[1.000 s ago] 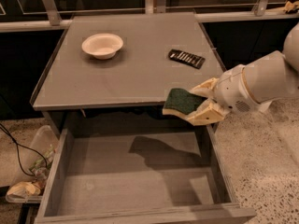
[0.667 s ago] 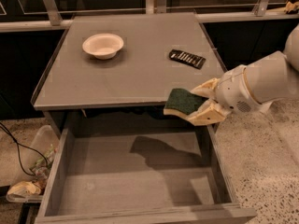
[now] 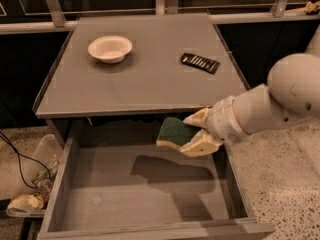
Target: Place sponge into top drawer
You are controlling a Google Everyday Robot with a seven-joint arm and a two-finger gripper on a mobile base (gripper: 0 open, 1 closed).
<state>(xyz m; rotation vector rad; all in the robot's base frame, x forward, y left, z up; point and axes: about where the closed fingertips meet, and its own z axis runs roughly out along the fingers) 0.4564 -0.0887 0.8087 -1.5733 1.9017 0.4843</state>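
Observation:
The sponge, dark green on top with pale yellow foam beneath, is held in my gripper, whose pale fingers close on its right side. It hangs above the back right part of the open top drawer, a wide grey box pulled out below the cabinet top. Its shadow falls on the drawer bottom. My white arm reaches in from the right.
A white bowl and a flat black ribbed packet lie on the cabinet top. A bag of rubbish and a black cable sit on the floor to the left. Speckled floor lies to the right.
My gripper with the sponge has moved left and down, from beside the cabinet's front right corner to over the drawer.

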